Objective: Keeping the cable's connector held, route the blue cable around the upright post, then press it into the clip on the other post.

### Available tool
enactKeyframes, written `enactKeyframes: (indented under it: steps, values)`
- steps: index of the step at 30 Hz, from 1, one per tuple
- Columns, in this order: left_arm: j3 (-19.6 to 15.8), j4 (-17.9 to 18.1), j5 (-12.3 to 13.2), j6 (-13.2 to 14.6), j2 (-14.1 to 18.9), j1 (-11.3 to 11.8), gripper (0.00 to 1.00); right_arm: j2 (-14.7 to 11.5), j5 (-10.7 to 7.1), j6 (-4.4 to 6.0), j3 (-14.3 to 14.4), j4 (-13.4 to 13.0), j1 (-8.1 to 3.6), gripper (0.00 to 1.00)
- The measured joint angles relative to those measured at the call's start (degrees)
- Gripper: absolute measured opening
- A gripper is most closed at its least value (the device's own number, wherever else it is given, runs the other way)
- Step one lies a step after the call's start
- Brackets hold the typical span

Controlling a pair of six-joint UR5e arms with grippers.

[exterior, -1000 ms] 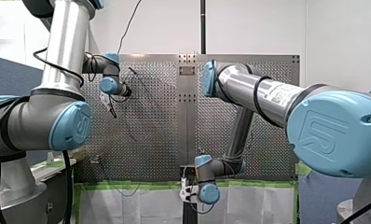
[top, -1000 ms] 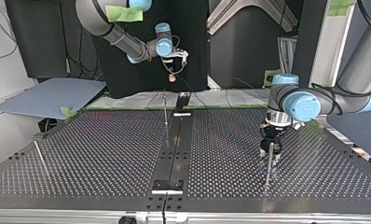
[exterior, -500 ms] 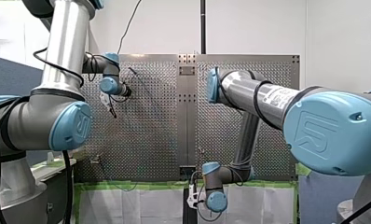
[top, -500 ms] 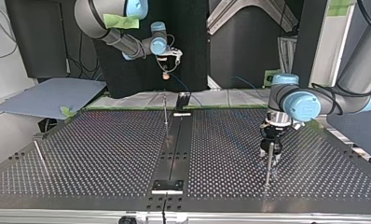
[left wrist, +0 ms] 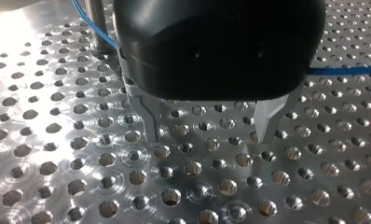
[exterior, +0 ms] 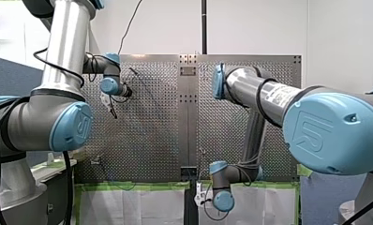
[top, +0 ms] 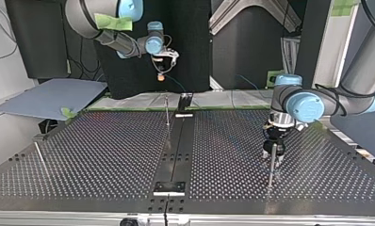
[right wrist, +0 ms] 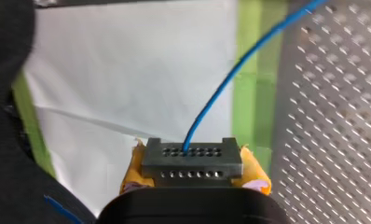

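front view, my left arm: comes in big from the side, elbow bent, wrist tipped so my left gripper (exterior: 112,110) points at the perforated table (exterior: 152,136). Way too small here to read the fingers.
front view, my right arm: upper arm reaches across, forearm drops down, and my right gripper (exterior: 199,198) ends up past the table's edge, over the white sheet (exterior: 128,206).
top view, my right gripper: hangs high up beyond the table's far edge, tips down, with the blue cable (top: 177,85) trailing off below it toward the table.
top view, my left gripper: wrist straight down, sitting low, with an upright post (top: 270,172) just beside it.
left wrist view: metal fingers (left wrist: 151,122) are spread wide with nothing between them, only bare table holes underneath. The blue cable runs behind the gripper body, past the upright post on one side and out again on the other. Can't tell if it actually touches the post.
right wrist view: yellow pads (right wrist: 253,173) are clamped on the dark connector (right wrist: 192,161). The blue cable comes out of its top face and arcs away ahead of the gripper, over the green tape (right wrist: 249,84) toward the table.
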Motion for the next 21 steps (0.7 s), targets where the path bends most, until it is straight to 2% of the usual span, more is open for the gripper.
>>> enactKeyframes:
  steps: [8, 14, 21]
  values:
    - [0.00, -0.12, -0.01, -0.66, 0.01, 0.04, 1.00, -4.91, 1.92, 0.03, 4.95, -4.93, -0.84, 0.00]
    - [0.00, -0.66, -0.82, -0.99, 0.03, 0.04, 1.00, -8.08, 2.42, -0.21, 8.10, -7.99, -0.91, 0.00]
    - [0.00, -1.43, -2.29, -1.25, 0.06, 0.04, 1.00, -12.11, 2.75, -0.23, 12.13, -9.46, -1.02, 0.00]
